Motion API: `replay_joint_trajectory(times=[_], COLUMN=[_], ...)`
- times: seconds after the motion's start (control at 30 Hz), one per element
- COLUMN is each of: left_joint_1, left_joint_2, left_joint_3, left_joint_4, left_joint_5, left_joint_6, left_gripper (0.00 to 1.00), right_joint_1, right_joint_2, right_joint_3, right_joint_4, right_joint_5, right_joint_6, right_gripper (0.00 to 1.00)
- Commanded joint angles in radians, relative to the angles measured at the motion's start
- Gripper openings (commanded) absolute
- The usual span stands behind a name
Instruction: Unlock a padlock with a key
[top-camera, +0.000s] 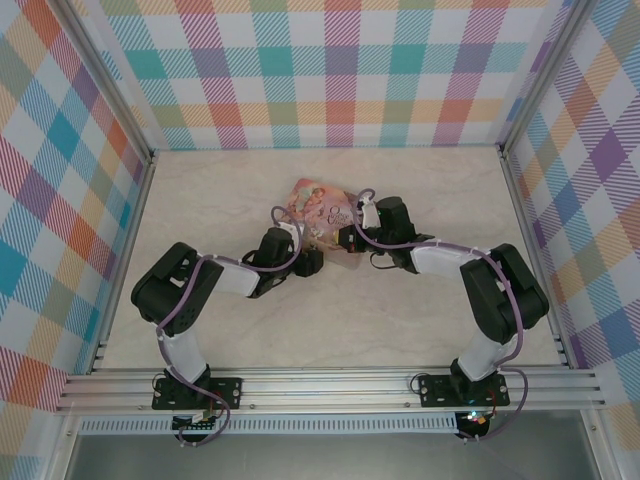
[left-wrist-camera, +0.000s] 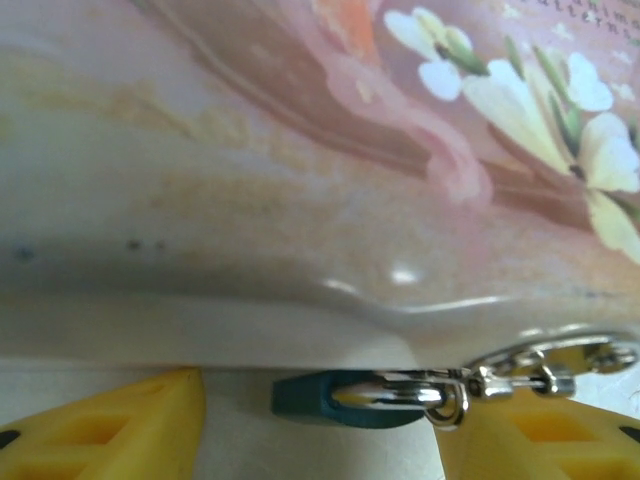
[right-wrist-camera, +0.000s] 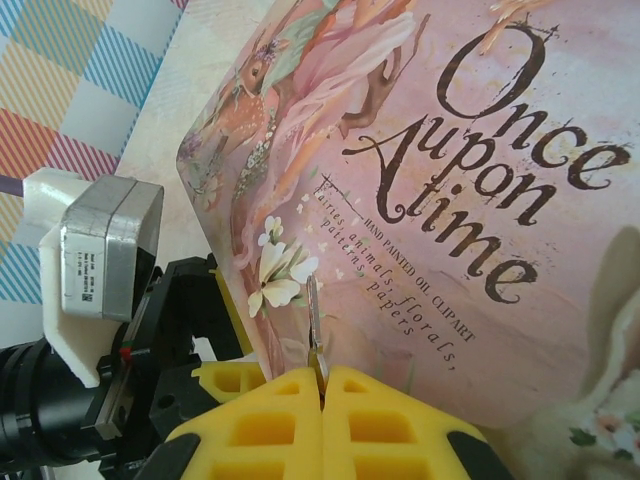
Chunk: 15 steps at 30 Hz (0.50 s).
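The padlock (left-wrist-camera: 315, 398) lies on its side at the foot of the pink tin (left-wrist-camera: 300, 150). Its blue body points left and its silvery shackle (left-wrist-camera: 400, 394) points right, hooked to the tin's metal clasp. My left gripper (left-wrist-camera: 322, 425) is open around it, one yellow finger (left-wrist-camera: 120, 430) well clear on the left and the other (left-wrist-camera: 540, 440) close by the shackle end. My right gripper (right-wrist-camera: 322, 385) is shut on the thin silvery key (right-wrist-camera: 315, 325), whose blade sticks up in front of the tin's lid (right-wrist-camera: 470, 200). From above, both grippers (top-camera: 308, 262) (top-camera: 348, 238) meet at the tin's near edge.
The pink illustrated tin (top-camera: 318, 207) sits mid-table, tilted, with the two arms converging on it. The left arm's wrist and camera block (right-wrist-camera: 100, 260) are close on the right gripper's left side. Checked walls (top-camera: 340, 70) and metal rails bound the table.
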Motion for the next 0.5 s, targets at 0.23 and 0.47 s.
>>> replay_joint_trajectory(times=[0.23,0.47], left_joint_1=[0.008,0.004], left_joint_2=[0.011,0.003], left_joint_3=[0.005,0.002], left_joint_4=[0.077,0.092], left_joint_5=[0.05,0.068], left_joint_6=[-0.02,-0.044], left_gripper=[0.54,0.51], right_joint_1=[-0.003,-0.003], right_joint_2=[0.001,-0.005], right_joint_3=[-0.011,-0.017], right_joint_4=[0.006,0.014], right_joint_5=[-0.028,-0.03], right_joint_6=[-0.002,-0.001], right_gripper=[0.0,0.0])
